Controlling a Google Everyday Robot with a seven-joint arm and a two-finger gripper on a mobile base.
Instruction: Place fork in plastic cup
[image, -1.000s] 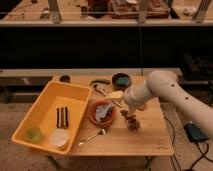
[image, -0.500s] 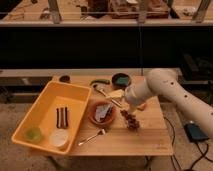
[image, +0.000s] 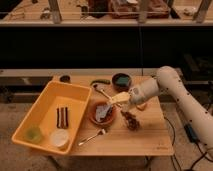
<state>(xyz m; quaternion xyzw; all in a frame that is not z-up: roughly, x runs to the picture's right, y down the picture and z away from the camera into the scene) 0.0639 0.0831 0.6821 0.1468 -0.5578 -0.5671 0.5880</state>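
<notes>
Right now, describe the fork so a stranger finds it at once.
On the table, find the brown bowl beside the yellow bin. The fork lies in front of it, left of the gripper. The other silver utensil lies behind the bowl.

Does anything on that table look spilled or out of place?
The fork lies slantwise near the front edge of the table, apart from the plastic cup in the yellow tray. A brownish heap right of the brown bowl might be a spill; hard to tell. The robot's open hand hovers beside that bowl.
</notes>
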